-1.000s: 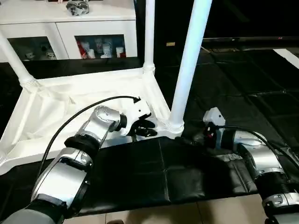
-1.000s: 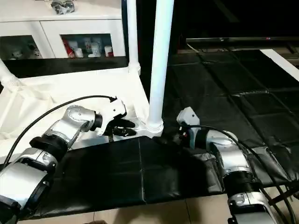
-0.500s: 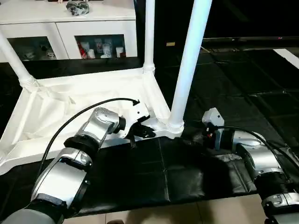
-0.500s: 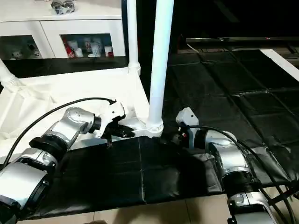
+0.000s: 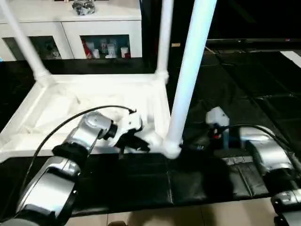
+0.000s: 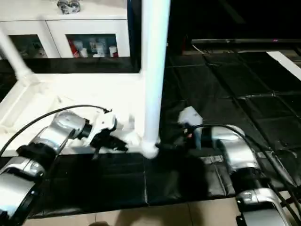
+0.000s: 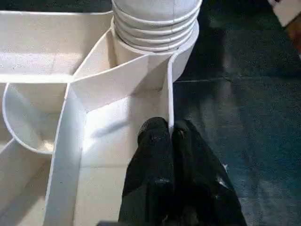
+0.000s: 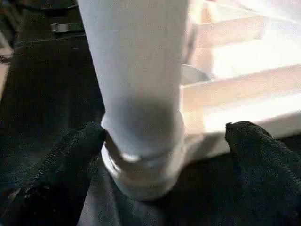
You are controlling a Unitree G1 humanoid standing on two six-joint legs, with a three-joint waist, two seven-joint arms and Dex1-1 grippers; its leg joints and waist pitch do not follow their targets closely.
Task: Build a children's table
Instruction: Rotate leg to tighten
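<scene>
The children's table lies upside down on a black mat, its white ribbed top (image 5: 70, 101) facing up. Three white legs rise from its corners: the near right one (image 5: 188, 70), the far right one (image 5: 163, 37) and the far left one (image 5: 23, 42). My left gripper (image 5: 137, 142) is shut on the thin rim wall (image 7: 170, 94) of the top, just beside the near right leg's ribbed socket (image 7: 155, 23). My right gripper (image 8: 164, 134) is open, with one black finger (image 8: 61, 174) on each side of that leg's base (image 8: 141, 169).
The black padded mat (image 5: 155, 181) covers the raised work surface under and in front of the table. A white glass-door cabinet (image 5: 101, 33) stands behind the table. Pale floor (image 5: 211, 219) shows at the mat's near edge. A black cable (image 5: 61, 127) loops over my left forearm.
My left gripper's fingers have closed on the rim wall. The table has shifted and tilted, and the near corner now sits lower in the picture. My right gripper stays open around the leg's base.
</scene>
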